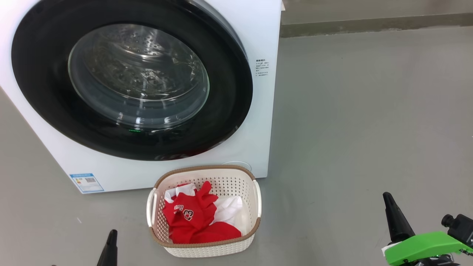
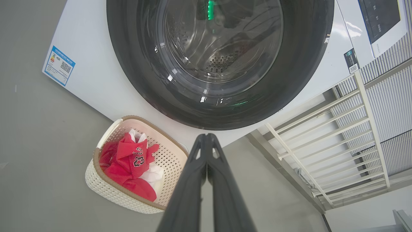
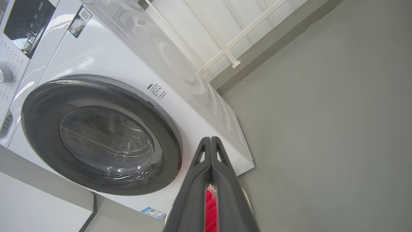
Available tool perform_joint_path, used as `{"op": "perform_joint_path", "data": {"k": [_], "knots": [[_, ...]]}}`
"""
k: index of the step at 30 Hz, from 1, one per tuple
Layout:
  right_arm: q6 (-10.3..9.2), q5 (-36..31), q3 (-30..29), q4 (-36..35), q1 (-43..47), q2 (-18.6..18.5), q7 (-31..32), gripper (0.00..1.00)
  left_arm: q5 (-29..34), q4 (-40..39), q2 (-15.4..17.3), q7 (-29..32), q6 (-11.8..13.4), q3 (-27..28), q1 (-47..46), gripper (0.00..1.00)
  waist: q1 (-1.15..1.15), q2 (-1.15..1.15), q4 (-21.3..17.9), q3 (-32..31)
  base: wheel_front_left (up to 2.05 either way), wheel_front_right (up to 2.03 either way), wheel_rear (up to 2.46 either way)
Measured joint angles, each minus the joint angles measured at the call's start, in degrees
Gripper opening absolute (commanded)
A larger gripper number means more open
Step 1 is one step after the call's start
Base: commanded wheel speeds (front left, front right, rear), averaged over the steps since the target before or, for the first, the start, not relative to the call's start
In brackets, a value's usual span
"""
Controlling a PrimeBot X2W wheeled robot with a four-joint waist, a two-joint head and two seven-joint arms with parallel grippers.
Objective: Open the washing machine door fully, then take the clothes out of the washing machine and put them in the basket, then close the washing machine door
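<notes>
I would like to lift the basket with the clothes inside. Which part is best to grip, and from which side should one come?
Probably a white side handle of the basket, coming from above on its outer side. The basket stands upright on the floor, the handle bows out from the wall, and the clothes lie heaped inside.

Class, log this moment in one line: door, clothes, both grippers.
washing machine door: closed | clothes: in basket | left gripper: shut, empty | right gripper: shut, empty

One washing machine [image 1: 258, 140], one round door [image 1: 133, 79], one basket [image 1: 207, 251], one blue label [image 1: 86, 182], one heap of clothes [image 1: 196, 218]
</notes>
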Motion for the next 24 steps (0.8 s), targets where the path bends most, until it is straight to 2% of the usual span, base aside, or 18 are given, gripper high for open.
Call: {"op": "perform_joint_path", "data": {"k": [24], "knots": [[-0.01, 16.7, -0.9, -0.1, -1.6, -0.3, 4.0, 0.0, -14.4, 0.8, -0.1, 4.0, -0.4, 0.4, -2.5, 0.0, 0.0, 0.0, 0.1, 1.0, 0.0, 0.0, 0.0]]}}
